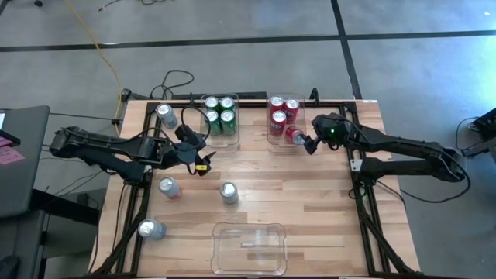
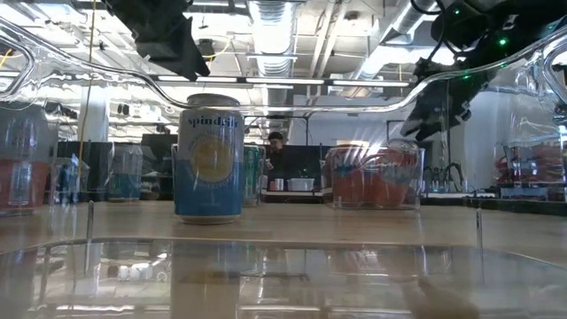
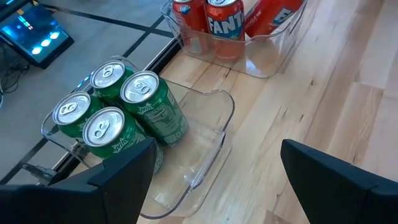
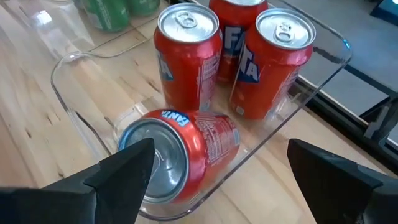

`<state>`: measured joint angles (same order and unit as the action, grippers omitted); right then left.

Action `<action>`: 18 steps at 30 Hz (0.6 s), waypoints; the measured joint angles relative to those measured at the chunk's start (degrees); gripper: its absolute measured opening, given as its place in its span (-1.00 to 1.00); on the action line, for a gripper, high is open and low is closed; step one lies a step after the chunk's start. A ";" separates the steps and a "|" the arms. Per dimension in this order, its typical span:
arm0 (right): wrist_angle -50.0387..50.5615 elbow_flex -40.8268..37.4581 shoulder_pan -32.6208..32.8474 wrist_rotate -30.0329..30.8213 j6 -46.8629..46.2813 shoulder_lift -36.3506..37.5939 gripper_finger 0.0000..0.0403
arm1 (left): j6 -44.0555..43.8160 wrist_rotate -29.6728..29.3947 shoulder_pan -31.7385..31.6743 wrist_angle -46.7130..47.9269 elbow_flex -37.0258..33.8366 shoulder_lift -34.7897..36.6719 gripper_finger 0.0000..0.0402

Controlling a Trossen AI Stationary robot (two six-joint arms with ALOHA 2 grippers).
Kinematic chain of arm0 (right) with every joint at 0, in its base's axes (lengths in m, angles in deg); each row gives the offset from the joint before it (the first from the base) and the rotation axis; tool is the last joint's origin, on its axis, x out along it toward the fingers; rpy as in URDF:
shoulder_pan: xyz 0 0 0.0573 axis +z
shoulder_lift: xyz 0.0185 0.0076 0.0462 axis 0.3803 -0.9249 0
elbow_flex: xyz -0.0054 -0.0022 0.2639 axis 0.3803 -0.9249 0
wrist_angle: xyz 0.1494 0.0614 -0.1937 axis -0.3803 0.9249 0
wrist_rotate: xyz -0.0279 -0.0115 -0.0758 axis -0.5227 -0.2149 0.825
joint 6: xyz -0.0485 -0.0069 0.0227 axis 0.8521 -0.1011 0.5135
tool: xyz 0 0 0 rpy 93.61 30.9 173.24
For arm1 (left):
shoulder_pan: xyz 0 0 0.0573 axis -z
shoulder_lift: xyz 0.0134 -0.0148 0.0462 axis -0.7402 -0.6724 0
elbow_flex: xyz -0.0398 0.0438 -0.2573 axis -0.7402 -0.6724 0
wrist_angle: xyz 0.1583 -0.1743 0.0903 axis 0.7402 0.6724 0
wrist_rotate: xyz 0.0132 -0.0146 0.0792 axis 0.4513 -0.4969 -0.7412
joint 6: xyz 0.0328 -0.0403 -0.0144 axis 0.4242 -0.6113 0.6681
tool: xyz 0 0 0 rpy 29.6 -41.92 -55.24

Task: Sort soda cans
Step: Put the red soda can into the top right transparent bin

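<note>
Red can is lying tipped in its bin, my right end effector point(image 4: 214, 177) standing wide open, empty, over it.
I'm judging reds and greens binned; left end effector point(image 3: 217, 180), open and empty, is facing the green cans point(image 3: 118, 118), so next I'm needing the silver cans point(image 1: 229, 192) on the table point(image 1: 310, 209).

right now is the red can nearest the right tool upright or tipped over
Tipped over. The red can lies on its side inside the clear bin, its silver end facing the right tool, while the other red cans behind it stand upright.
</note>
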<state>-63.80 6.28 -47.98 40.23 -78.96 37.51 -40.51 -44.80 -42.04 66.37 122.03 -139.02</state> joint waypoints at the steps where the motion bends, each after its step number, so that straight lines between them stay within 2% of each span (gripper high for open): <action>1: -0.27 0.00 0.00 0.00 0.01 -0.12 0.90 | 0.00 -0.06 0.00 -0.03 0.00 0.00 0.69; 18: -0.25 0.00 -1.95 1.29 0.05 -0.58 0.90 | 0.06 -0.23 -0.02 -0.09 0.00 0.00 0.69</action>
<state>-64.05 6.28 -49.92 41.52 -78.90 36.93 -40.45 -45.03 -42.06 66.28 122.03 -139.02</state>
